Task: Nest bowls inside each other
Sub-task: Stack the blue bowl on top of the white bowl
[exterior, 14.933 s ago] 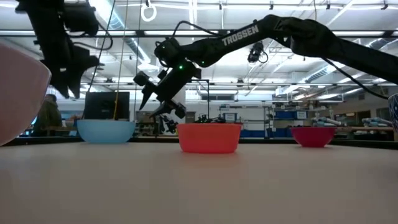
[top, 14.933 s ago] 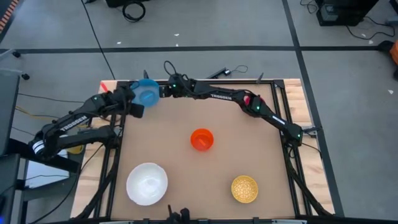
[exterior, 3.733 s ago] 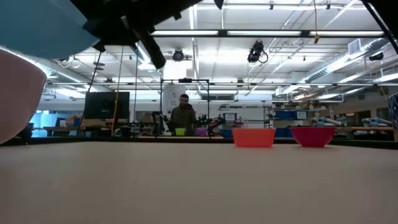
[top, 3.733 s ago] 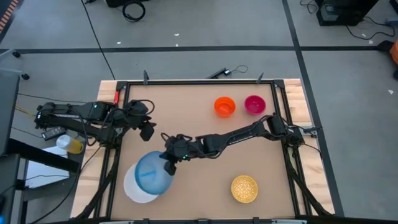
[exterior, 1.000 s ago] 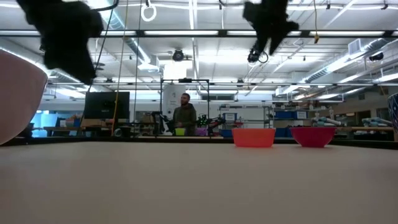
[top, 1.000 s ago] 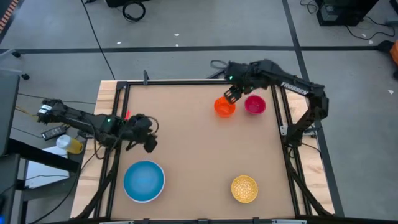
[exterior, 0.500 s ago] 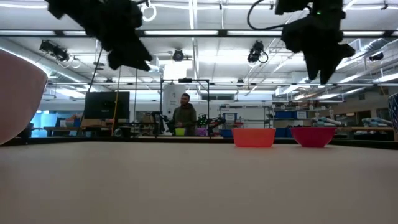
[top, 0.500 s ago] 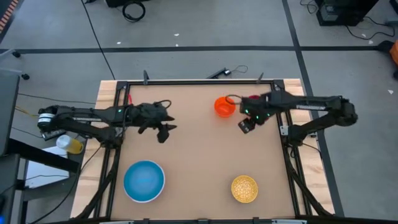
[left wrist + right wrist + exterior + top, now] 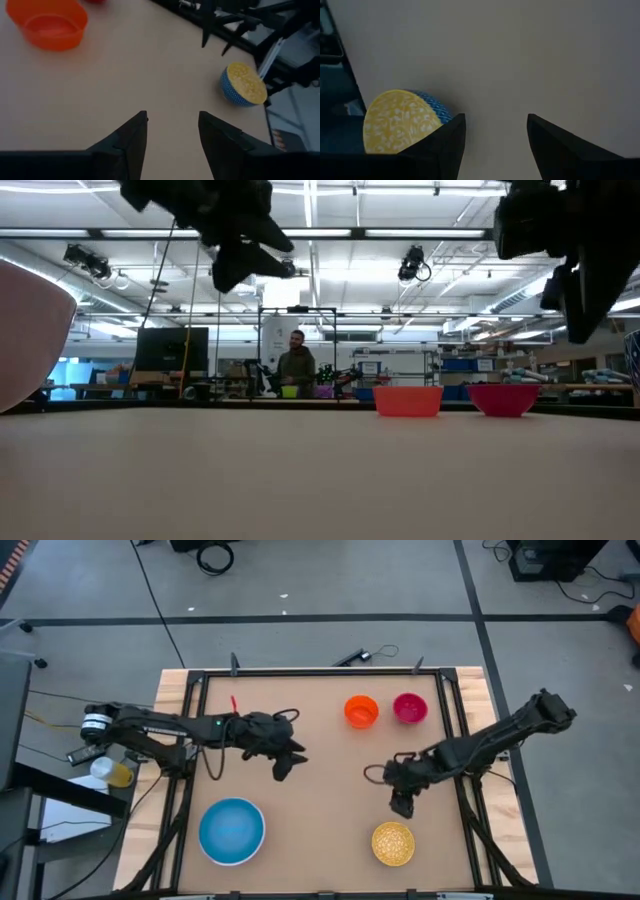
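Observation:
A light blue bowl (image 9: 231, 830) sits near the table's near left corner, nested in the white bowl, whose wall (image 9: 25, 330) fills the low view's left edge. The orange bowl (image 9: 361, 711) and the magenta bowl (image 9: 409, 708) stand side by side at the far right. The gold speckled bowl (image 9: 393, 843), blue outside (image 9: 400, 122), rests at the near right. My left gripper (image 9: 290, 762) hovers open over the table's middle. My right gripper (image 9: 400, 804) hangs open just beyond the gold bowl's far side, tipped down, touching nothing (image 9: 495, 125).
A black frame rail (image 9: 320, 671) runs around the brown tabletop (image 9: 320, 820). Bare board lies between the blue bowl and the gold bowl. A person (image 9: 296, 365) stands far behind the table in the low view.
My right gripper has swung from above the orange and magenta bowls toward the table's near edge and the gold bowl. My left gripper has moved from the left edge toward the table's middle, turning as it went. The orange bowl has moved from the table's middle to the far right, and the light blue bowl from the far left into the white bowl.

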